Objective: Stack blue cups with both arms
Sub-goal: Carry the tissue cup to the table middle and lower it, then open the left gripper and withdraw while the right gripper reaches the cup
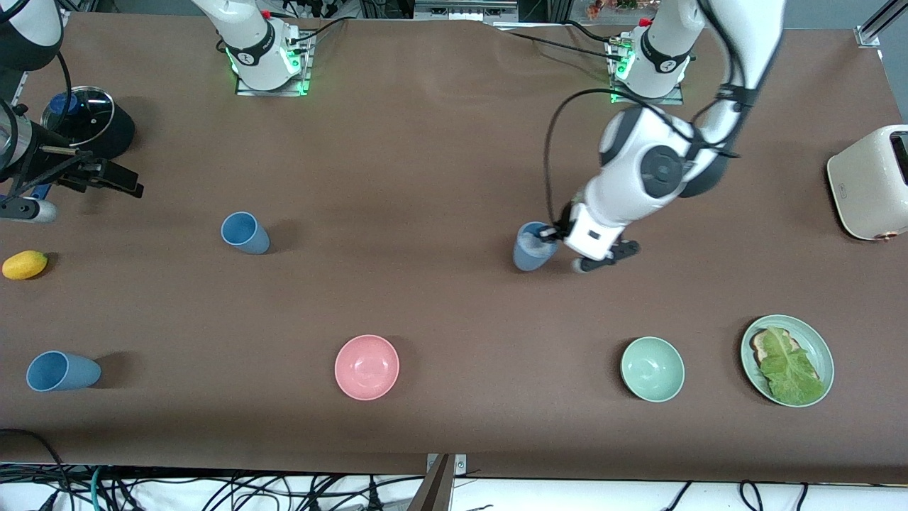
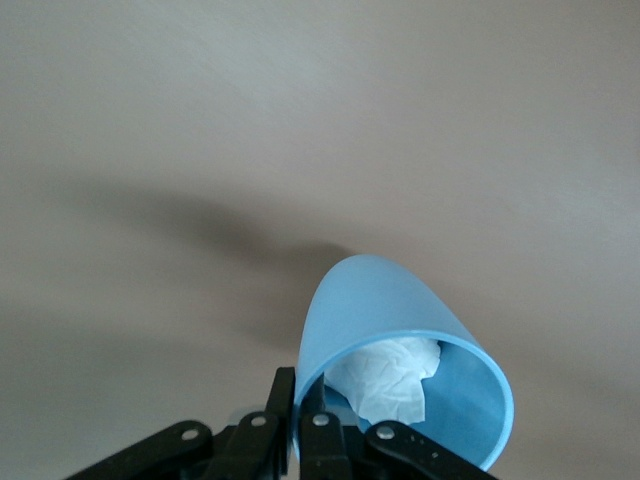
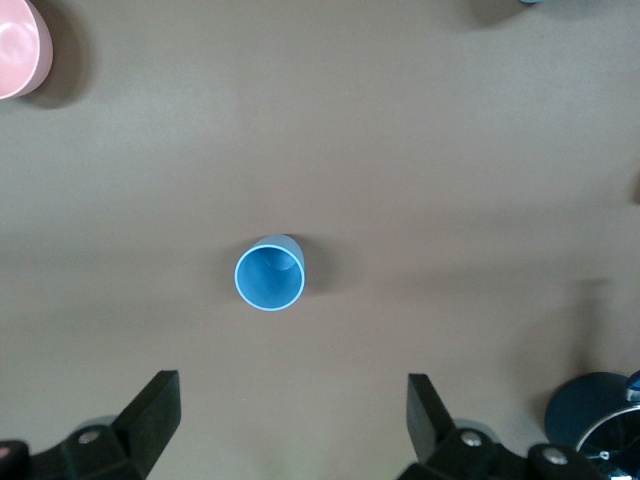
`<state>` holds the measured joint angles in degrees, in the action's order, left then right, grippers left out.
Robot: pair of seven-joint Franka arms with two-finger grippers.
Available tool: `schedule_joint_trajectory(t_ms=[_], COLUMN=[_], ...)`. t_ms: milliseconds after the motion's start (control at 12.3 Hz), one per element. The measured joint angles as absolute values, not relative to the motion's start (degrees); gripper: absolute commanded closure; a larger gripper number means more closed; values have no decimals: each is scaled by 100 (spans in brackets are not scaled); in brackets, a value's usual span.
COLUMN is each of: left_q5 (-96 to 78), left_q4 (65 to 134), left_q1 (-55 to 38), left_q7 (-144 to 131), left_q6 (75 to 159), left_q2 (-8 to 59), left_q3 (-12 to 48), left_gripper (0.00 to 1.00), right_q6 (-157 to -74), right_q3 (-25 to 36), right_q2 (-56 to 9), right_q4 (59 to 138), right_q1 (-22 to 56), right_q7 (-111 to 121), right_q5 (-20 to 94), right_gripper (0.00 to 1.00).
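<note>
A slate-blue cup (image 1: 533, 248) with crumpled white paper inside is near the table's middle, toward the left arm's end. My left gripper (image 1: 552, 238) is shut on its rim, one finger inside and one outside; the left wrist view shows the gripper (image 2: 300, 415) and the cup (image 2: 390, 310). A second blue cup (image 1: 245, 233) stands upright toward the right arm's end and shows in the right wrist view (image 3: 269, 275). A third blue cup (image 1: 62, 371) is nearer the front camera at that end. My right gripper (image 1: 117, 177), also in its wrist view (image 3: 292, 390), is open and empty, beside a black pot.
A pink bowl (image 1: 367, 367), a green bowl (image 1: 652, 368) and a green plate (image 1: 823, 348) with bread and lettuce lie near the front edge. A cream toaster (image 1: 869, 183) is at the left arm's end. A black pot (image 1: 85, 121) with a glass lid and a yellow fruit (image 1: 25, 265) are at the right arm's end.
</note>
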<state>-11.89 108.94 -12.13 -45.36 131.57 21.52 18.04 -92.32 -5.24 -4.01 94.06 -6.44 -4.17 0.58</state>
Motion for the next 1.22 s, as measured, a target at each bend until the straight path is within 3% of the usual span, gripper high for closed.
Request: schedule_joint_trajectory(t_ms=[325,406,487,568,812,1055,1218], left_q5=[-805,-522,-309,-216,-210,-171,-171], left_q4=[10543,10392,10271,10192,9931,8960,8588], left_q1=[-1771,-1810,-1829,-1831,-1809,-1539,-1035], left_q7=[-5562,-5803,-5941,-5985,-5996,-5647,-4881], left_q6=[13615,13615,13615,13613,13185,11586,10971], left_q2=[2922,3075,3194,3260,3276,3190,3082], left_q3=[1776,1773,1770,1766,1671,1558,1543], left_gripper=[100,79,34,0,0,0,0], right_q6=[-9231,-9231,-9231,-9231,-9231,-9232,-9232], right_q3=[-524,-524,-524,-524,-524,-520,-510], right_q2=[-402,-401,-401,-401,-402,-402,-425], right_q4=[9406,9406,9406,9406,9407,9406,9407], right_q1=[-644,-644,-644,-644,-645,-649,-654], right_q7=[-417,-417,-417,-417,-425,-428,-428], right_q5=[58,58,58,58,58,57,56], right_gripper=[0,0,0,0,0,0,0])
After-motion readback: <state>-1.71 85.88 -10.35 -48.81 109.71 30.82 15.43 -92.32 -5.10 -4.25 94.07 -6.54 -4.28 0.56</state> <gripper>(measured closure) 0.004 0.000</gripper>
